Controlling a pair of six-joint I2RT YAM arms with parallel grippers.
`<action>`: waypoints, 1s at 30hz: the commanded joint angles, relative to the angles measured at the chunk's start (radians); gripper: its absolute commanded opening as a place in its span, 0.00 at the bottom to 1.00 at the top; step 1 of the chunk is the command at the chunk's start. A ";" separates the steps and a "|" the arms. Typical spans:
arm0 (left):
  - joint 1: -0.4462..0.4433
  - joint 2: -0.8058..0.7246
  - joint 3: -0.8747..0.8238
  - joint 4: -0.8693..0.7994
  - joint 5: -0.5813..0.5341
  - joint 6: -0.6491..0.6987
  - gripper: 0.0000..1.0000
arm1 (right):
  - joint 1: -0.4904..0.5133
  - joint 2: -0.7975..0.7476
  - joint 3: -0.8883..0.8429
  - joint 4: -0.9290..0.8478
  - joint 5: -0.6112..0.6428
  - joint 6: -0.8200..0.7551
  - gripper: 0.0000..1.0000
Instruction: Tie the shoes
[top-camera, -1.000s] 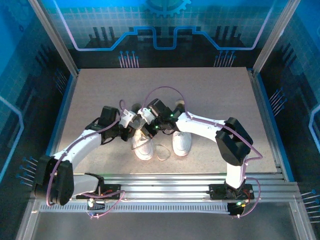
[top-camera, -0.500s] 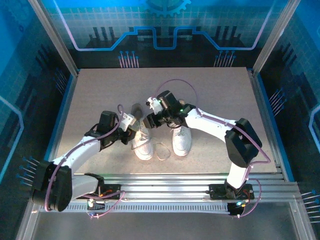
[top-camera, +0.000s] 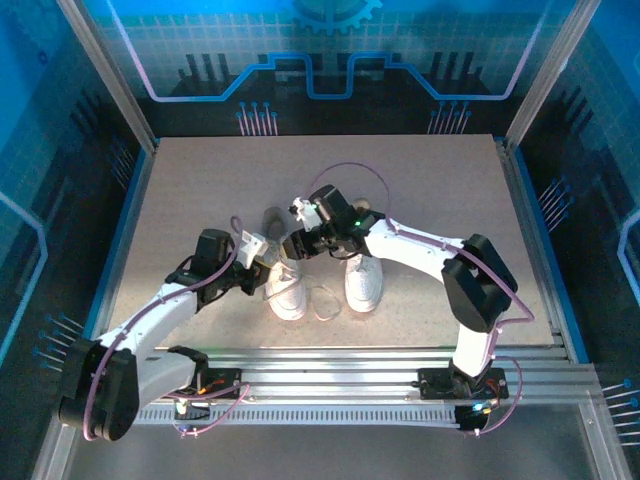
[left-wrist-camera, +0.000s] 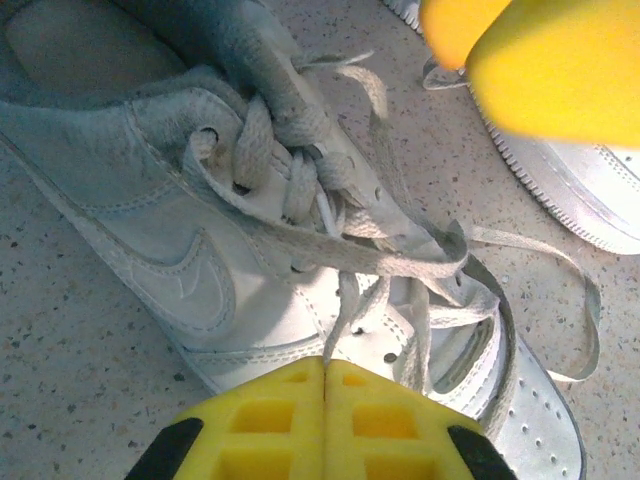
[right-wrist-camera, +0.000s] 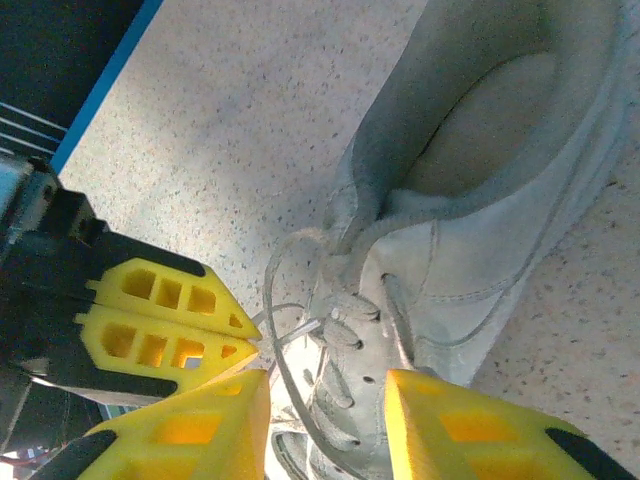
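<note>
**Item: shoes, count two.** Both stand upright on the tabletop.
- The left shoe is the landmark for this entry. Its long axis runs from the heel on the far side to the toe pointing at the arm bases.
- The right shoe lies parallel, just beside the left shoe's right flank and apart from it.

**Item: tools, count two.** Both are at the left shoe and neither is at the right shoe.
- The left tool sits at the left shoe's left flank, low over its laced front. It is clenched, fingers pressed flat together. A lace runs from the eyelets into the seam between them, so it looks pinched there.
- The right tool hangs over the left shoe's laced throat from the right side. It is released, fingers standing apart with the eyelet rows and loose strands between them, gripping nothing.

**Item: lace ends, left shoe.** They are untied.
- One slack loop trails on the tabletop between the left shoe and its mate.

**Governing relation (judgement).** The strands lie straight below the right tool's gap, across the shoe's long axis. The right tool is the one placed to take a strand, while the left tool keeps its strand taut.
</note>
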 joint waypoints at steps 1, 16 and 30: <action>-0.023 -0.056 -0.026 -0.031 -0.040 -0.017 0.00 | 0.010 0.017 0.027 0.010 -0.022 0.016 0.34; -0.032 -0.027 -0.155 0.374 -0.082 0.054 0.00 | 0.002 0.055 0.055 0.047 -0.070 0.077 0.34; -0.032 -0.026 -0.168 0.482 -0.068 0.108 0.00 | -0.006 0.054 0.060 0.028 -0.050 0.104 0.35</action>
